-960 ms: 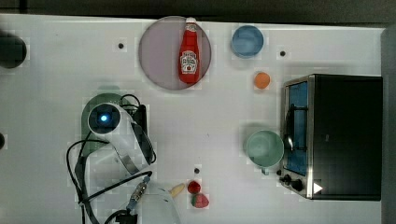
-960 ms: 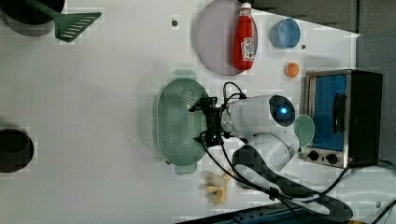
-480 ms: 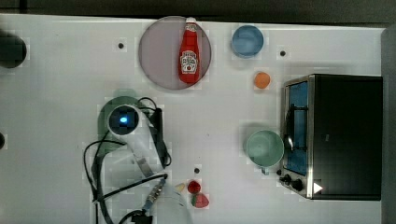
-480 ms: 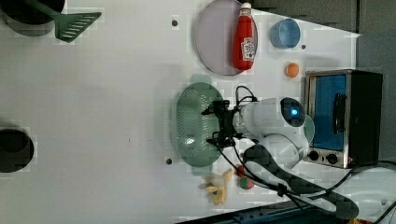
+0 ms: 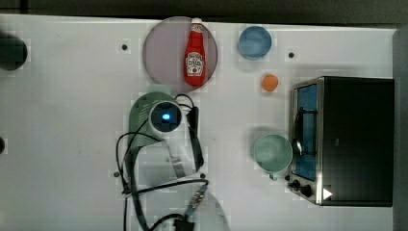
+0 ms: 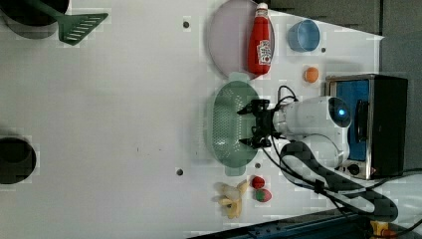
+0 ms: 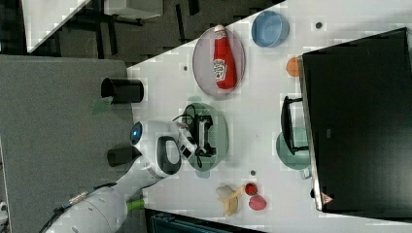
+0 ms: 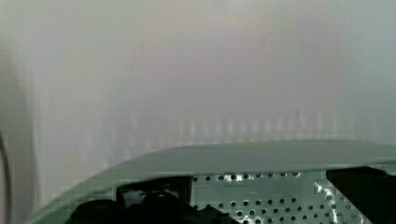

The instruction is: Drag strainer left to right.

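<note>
In the middle of the white table (image 6: 124,109) sits the strainer (image 6: 226,122), a pale green oval with small holes. In the left view it lies just below the round plate (image 6: 229,37) that holds the red ketchup bottle (image 6: 261,40). The gripper (image 6: 247,123) reaches into the strainer's bowl from the left view's right. Its two dark fingers (image 6: 249,109) are spread apart, one toward each end of the bowl. They look pressed against the inside wall, but it is hard to be sure they touch.

Half a second ago the strainer sat farther toward the left view's left. Now it has slid to the right in that picture, and the arm has moved with it. In the top view the strainer (image 5: 142,113) peeks out from under the arm, closer to the plate (image 5: 163,48) than before.

The black oven (image 6: 370,124) stands at the left view's right. The blue bowl (image 6: 302,36) and the orange ball (image 6: 311,74) have not moved. Near the left view's bottom lie a banana (image 6: 231,199) and two small red fruits (image 6: 260,189).
</note>
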Available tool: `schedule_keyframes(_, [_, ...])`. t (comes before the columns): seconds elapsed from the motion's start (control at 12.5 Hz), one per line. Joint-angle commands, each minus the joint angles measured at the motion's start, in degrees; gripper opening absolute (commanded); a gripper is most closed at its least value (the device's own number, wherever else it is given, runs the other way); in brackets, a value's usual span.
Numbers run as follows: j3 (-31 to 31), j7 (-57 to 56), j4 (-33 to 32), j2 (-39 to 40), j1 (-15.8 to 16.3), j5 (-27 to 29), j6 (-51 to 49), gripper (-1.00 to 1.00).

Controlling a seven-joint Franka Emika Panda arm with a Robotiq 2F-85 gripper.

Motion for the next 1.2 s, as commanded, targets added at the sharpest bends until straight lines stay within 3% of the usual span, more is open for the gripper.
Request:
schedule_keyframes(0.08, [-0.65,-4.33,-1.26,-1.47,-2.09,-0.15,-0.87,1.00])
schedule_keyframes(1.2, [-14.76,-20.27,-1.29,-2.05,-2.73,-0.15,-0.19,1.00])
